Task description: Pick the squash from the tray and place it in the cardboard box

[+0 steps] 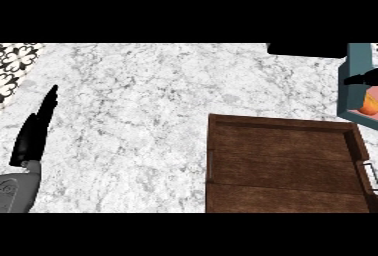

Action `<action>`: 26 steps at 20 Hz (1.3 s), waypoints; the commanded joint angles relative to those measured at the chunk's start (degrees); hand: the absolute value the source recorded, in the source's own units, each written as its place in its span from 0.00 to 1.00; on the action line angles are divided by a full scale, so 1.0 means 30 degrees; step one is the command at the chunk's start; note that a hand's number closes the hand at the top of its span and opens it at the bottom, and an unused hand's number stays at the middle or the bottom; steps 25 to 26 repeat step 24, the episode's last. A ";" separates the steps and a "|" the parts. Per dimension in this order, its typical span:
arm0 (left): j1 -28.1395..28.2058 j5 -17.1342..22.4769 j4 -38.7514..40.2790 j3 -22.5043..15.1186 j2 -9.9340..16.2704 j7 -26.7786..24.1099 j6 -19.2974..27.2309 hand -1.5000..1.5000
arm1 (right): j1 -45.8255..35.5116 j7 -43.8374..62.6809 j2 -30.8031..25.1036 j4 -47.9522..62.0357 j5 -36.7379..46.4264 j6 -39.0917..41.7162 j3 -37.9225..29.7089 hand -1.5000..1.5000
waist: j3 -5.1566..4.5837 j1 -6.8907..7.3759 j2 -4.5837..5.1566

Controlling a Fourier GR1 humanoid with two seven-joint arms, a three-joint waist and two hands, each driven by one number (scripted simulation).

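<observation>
Far right: right hand (363, 78) over blue-walled box (344, 75), orange squash (368, 106) below; grip unclear. Tray (284, 170) bare. Left hand (35, 130) rests, fingers straight.

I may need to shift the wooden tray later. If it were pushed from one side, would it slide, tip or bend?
The tray looks like stiff wood, so it should not bend. It lies flat and wide on the smooth marble counter, so it would probably slide rather than tip.

White-grey marbled counter (140, 100) — dark brown tray (284, 170), teal box (345, 80).
</observation>
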 commanded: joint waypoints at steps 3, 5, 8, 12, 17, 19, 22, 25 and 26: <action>0.0224 -0.0180 -0.0071 -0.0020 -0.0117 -0.0314 0.0255 0.50 | -0.0317 -0.0119 -0.1906 0.0543 -0.1830 0.3123 -0.1828 0.00 | 0.0038 0.0212 0.0158; -0.0331 -0.0206 -0.0225 0.0017 -0.0082 0.0070 0.0328 0.50 | 0.0284 -0.0263 -0.2749 0.0631 -0.1952 0.4353 -0.1919 0.00 | 0.0070 -0.0110 0.0162; -0.0036 0.0089 -0.0143 0.0193 -0.0168 -0.0011 0.0211 0.50 | 0.0767 0.0124 -0.3462 0.0631 -0.2407 0.4182 -0.2385 0.00 | 0.0104 0.0044 0.0303; 0.0311 0.0075 -0.0267 -0.0001 -0.0155 -0.0388 -0.0033 0.50 | 0.0933 0.1093 -0.4821 0.0523 -0.2696 0.4329 -0.2685 0.00 | 0.0152 0.0257 0.0437; -0.0041 0.0150 -0.0313 0.0298 -0.0086 0.0093 0.0163 0.50 | 0.2148 0.0739 -0.5598 0.0282 -0.2871 0.4975 -0.2829 0.00 | 0.0234 -0.0123 0.0409; -0.0009 0.0253 -0.0388 0.0192 -0.0271 0.0047 0.0079 0.50 | 0.2088 0.0999 -0.6147 0.0021 -0.2873 0.5138 -0.2820 0.00 | 0.0275 -0.0058 0.0471; 0.0200 0.0106 -0.0370 0.0172 -0.0108 -0.0247 0.0064 0.50 | 0.2234 0.1358 -0.6472 -0.0343 -0.2611 0.5380 -0.2514 0.00 | 0.0264 0.0236 0.0514; 0.0281 0.0170 -0.0366 0.0084 -0.0364 -0.0216 0.0105 0.50 | 0.2718 0.1051 -0.6510 -0.0655 -0.2300 0.5720 -0.2144 0.00 | 0.0295 0.0137 0.0520; 0.0281 0.0170 -0.0366 0.0084 -0.0364 -0.0216 0.0105 0.50 | 0.2718 0.1051 -0.6510 -0.0655 -0.2300 0.5720 -0.2144 0.00 | 0.0295 0.0137 0.0520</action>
